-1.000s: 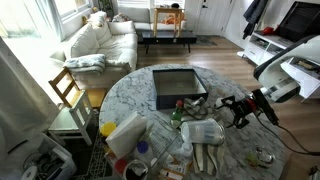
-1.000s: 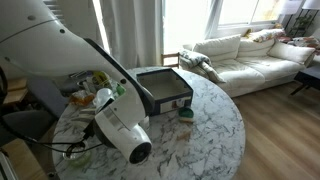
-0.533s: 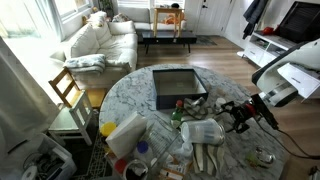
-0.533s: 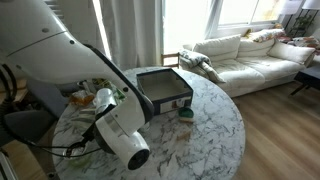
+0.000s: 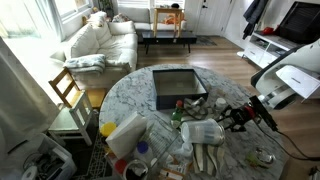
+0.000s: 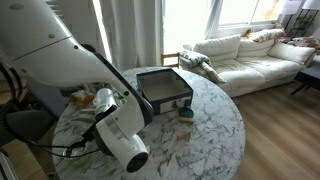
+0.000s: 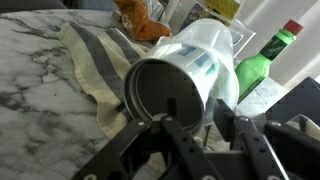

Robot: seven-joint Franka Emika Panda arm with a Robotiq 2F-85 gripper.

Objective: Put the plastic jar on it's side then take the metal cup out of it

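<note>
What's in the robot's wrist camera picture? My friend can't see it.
The plastic jar lies on its side, mouth toward the camera, the metal cup inside it. The open gripper sits just before it. A green bottle stands on one side, a striped cloth on the other.

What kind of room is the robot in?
Most likely a home living room: there's a white cushioned sofa, a round marble-topped table and a dark flat-screen television.

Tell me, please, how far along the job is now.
Done: the plastic jar lies on its side. In hand: the open gripper is at the jar's mouth. Left: the metal cup sits inside the jar, not yet pulled out.
</note>
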